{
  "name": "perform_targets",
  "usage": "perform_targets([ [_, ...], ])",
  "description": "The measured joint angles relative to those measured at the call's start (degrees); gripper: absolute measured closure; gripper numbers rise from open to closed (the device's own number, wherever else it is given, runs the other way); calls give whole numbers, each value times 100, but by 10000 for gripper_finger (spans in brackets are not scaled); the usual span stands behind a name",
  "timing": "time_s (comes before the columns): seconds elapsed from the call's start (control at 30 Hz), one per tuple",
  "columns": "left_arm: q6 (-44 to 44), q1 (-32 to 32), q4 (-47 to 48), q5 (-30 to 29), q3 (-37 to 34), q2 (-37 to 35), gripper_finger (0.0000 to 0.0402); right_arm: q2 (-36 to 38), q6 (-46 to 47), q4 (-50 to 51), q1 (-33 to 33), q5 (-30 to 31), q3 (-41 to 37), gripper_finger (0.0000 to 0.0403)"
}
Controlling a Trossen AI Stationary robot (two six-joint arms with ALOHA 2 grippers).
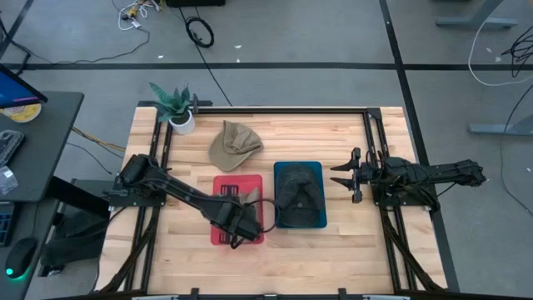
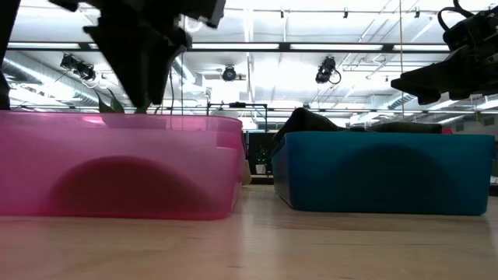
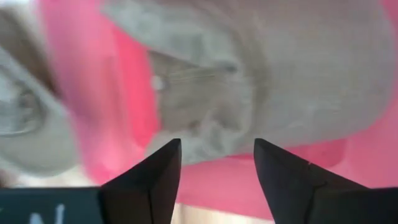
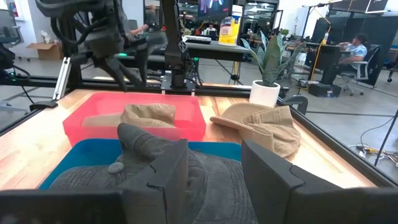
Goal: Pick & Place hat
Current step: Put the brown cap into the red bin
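Left gripper (image 3: 214, 171): held over the red bin (image 1: 223, 185), fingers apart, nothing between them; a tan hat (image 3: 249, 87) is seen lying in the bin just beyond the fingertips.
Red bin: set on the table (image 1: 333, 250), beside the blue bin (image 1: 318, 171).
Blue bin: filled by a dark hat (image 1: 298, 193).
Second tan hat (image 1: 234, 144): laid on the bare table behind the bins, near a potted plant (image 1: 177, 107).
Right gripper (image 1: 343, 175): held just beside the blue bin, fingers apart, empty.
Writing: none can be read on hats or bins.
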State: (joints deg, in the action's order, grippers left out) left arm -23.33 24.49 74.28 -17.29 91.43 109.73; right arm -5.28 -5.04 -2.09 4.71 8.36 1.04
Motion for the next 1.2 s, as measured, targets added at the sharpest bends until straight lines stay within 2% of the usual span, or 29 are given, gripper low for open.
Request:
perform_targets([
  [0.2, 289, -86, 276, -337, 256, -1, 194, 0, -2, 0, -2, 0, 0, 247],
  [0.37, 215, -283, 828, -929, 272, -147, 193, -1, -1, 1, 0, 0, 0, 247],
  [0.5, 105, -581, 997, -1308, 272, -448, 193, 0, -2, -2, -2, -2, 0, 247],
  [0.67, 106, -1063, 992, -1458, 272, -899, 193, 0, 0, -2, 0, 0, 0, 247],
  [0.93, -42, -2366, 965, -1596, 270, -1385, 193, 0, -1, -2, -1, -2, 0, 247],
  [1.07, -138, -3176, 863, -1200, 270, -1405, 193, 0, -1, -2, -2, 0, 0, 247],
  [1.2, 293, -3943, 440, -899, 266, -1314, 193, 0, 0, -2, -1, 0, 0, 247],
])
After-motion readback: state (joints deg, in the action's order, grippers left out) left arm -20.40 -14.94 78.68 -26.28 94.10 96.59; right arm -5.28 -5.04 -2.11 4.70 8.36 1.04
